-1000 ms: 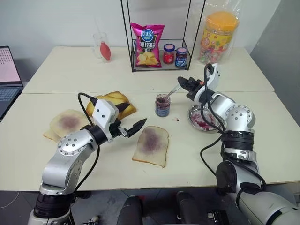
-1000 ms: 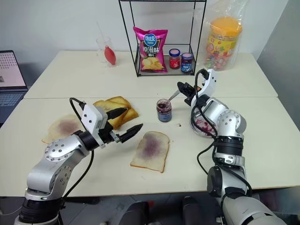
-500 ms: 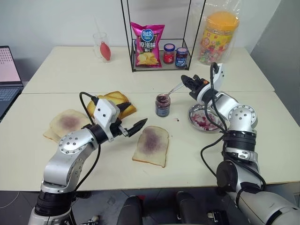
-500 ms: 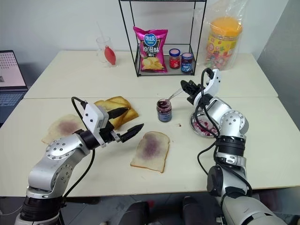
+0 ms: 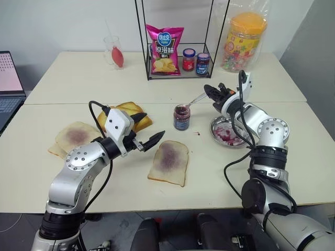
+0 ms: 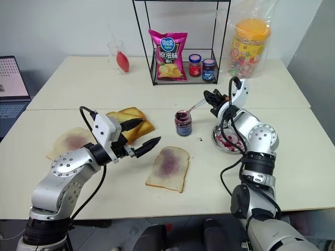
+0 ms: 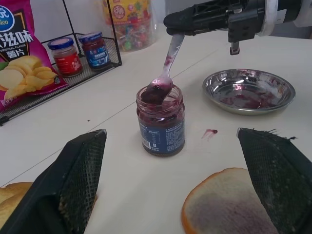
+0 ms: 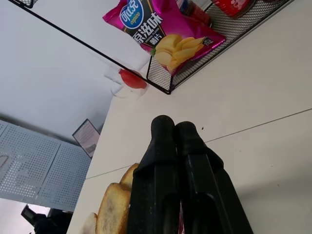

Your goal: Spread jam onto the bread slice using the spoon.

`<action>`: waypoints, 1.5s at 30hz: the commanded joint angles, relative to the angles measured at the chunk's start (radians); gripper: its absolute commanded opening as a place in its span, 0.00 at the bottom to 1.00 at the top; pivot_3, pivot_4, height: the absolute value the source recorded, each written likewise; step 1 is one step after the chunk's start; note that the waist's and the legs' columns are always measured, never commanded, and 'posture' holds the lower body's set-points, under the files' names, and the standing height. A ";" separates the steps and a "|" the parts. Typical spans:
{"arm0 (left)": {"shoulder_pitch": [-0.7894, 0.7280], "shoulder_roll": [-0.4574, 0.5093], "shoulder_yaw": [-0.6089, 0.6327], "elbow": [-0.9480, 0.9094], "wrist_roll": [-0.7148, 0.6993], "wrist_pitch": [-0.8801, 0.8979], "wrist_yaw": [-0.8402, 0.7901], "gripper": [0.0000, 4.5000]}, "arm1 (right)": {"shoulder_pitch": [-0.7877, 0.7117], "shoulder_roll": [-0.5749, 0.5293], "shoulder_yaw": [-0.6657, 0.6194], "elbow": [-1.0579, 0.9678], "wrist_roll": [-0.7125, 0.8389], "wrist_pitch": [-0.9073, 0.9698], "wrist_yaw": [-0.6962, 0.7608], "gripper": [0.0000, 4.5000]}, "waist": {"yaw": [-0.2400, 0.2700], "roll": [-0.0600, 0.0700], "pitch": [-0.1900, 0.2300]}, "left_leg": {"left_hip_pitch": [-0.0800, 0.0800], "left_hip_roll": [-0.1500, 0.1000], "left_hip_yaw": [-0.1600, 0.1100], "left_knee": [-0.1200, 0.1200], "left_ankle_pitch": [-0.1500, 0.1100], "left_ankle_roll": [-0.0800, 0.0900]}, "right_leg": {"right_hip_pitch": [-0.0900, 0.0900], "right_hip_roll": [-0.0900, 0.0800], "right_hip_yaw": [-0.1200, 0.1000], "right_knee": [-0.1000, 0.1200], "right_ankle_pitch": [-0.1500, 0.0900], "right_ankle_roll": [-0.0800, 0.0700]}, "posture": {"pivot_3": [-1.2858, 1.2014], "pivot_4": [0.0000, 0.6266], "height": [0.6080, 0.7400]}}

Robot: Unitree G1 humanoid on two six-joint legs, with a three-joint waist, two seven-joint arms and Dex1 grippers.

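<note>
Right fingers [image 7: 195,17] around spoon [image 7: 165,68]

Spoon [image 7: 165,73] bowl dips into jam [image 7: 160,119]; smeared bread slice [image 5: 168,161] nearby

Bare tabletop [image 5: 209,162] is lying open at the centre and lower right of the frame, between the bread slice [image 5: 168,161] and the metal dish [image 5: 229,132]. The jam jar [image 5: 181,117] is standing just above the slice, with the spoon [image 5: 194,99] slanting out of its mouth toward the right gripper [image 5: 210,90], blocking a pass over it. The toast pile [image 5: 127,115] is crowding the left side, and the wire rack [image 5: 175,63] is closing off the top.
</note>
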 commanded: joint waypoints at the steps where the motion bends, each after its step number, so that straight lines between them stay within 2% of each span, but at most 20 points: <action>1: -0.019 0.001 0.012 -0.019 -0.003 -0.011 0.001 1.00 | -0.008 -0.004 -0.034 -0.005 0.049 0.000 -0.013 0.01 | 0.000 0.000 0.000 | 0.000 0.000 0.000 0.000 0.000 0.000 | 0.000 0.000 0.000 0.000 0.000 0.000 | 0.52 0.24 1.00; 21: -0.021 -0.001 0.019 -0.002 -0.008 -0.025 -0.009 1.00 | -0.010 -0.023 -0.081 -0.036 0.143 0.015 -0.048 0.01 | 0.000 0.000 0.000 | -0.004 0.000 0.000 0.000 0.000 0.000 | -0.003 0.000 0.000 0.000 0.000 0.000 | 0.52 0.24 1.00; 26: 0.012 0.020 0.029 -0.020 -0.018 -0.027 -0.037 1.00 | 0.001 -0.017 -0.078 -0.123 0.226 0.078 -0.090 0.01 | 0.000 0.000 0.000 | -0.004 0.000 0.000 0.000 0.000 0.000 | -0.004 0.000 0.000 0.000 0.000 0.000 | 0.52 0.24 1.00; 29: 0.069 0.070 0.046 -0.033 -0.016 -0.054 -0.106 1.00 | 0.029 0.016 -0.066 -0.222 0.323 0.134 -0.160 0.01 | -0.001 0.000 0.000 | -0.004 0.000 0.000 0.000 0.000 0.000 | -0.004 0.000 0.000 0.000 0.000 -0.001 | 0.52 0.24 1.00; 33: 0.131 0.126 0.078 -0.026 -0.016 -0.096 -0.167 1.00 | 0.081 0.031 -0.007 -0.345 0.413 0.191 -0.206 0.01 | -0.002 0.000 0.000 | -0.005 0.000 0.000 -0.002 0.000 0.000 | -0.006 0.000 0.000 0.000 0.000 -0.002 | 0.52 0.24 1.00; 39: 0.281 0.207 0.138 -0.028 -0.008 -0.178 -0.276 1.00 | 0.213 0.007 0.165 -0.526 0.440 0.245 -0.176 0.01 | -0.003 0.000 0.000 | -0.005 0.001 0.000 -0.002 0.000 0.000 | -0.006 0.000 0.000 0.000 -0.001 -0.001 | 0.52 0.24 1.00; 45: 0.405 0.265 0.144 0.045 0.061 -0.323 -0.381 1.00 | 0.327 -0.055 0.367 -0.590 0.276 0.174 -0.049 0.01 | -0.004 0.001 0.000 | -0.005 0.001 0.001 -0.003 0.000 0.000 | -0.008 0.000 0.000 0.001 -0.002 -0.003 | 0.52 0.24 1.00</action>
